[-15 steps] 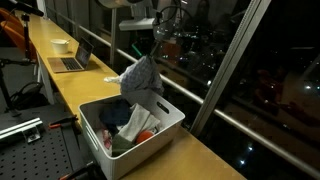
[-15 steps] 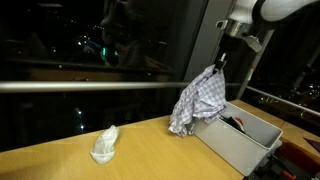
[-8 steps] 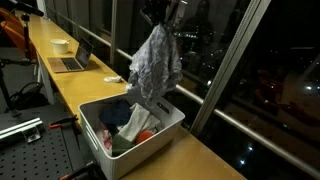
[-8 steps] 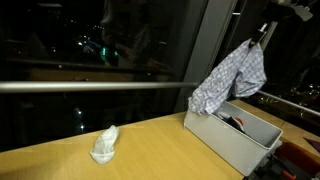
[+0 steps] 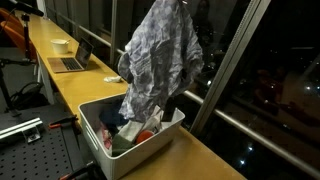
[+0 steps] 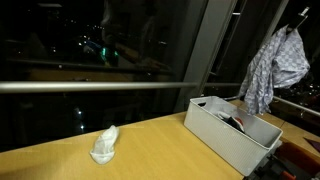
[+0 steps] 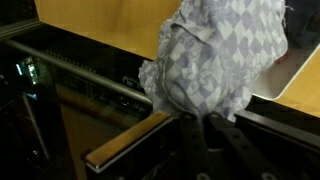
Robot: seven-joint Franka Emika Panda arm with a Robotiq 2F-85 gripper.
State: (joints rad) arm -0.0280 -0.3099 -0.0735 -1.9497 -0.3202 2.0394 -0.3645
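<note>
**In an exterior view:** the checkered cloth [image 5: 160,60] hangs higher than a second ago and is drawn out to full length. Its lower end is just over the white bin [image 5: 150,143] on the counter [image 5: 200,155].

**In an exterior view:** the cloth [image 6: 272,65] has risen off the bin [image 6: 225,140], so the lift appears well along.

**Wrist view:** the end effector [image 7: 203,120] stays clamped on the cloth's gathered top, its fingertips pinching the fabric.

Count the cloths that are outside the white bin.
2. A checkered cloth hangs from the gripper above the bin; a crumpled white cloth lies on the wooden counter. More clothes lie in the bin; others may be hidden.
</note>
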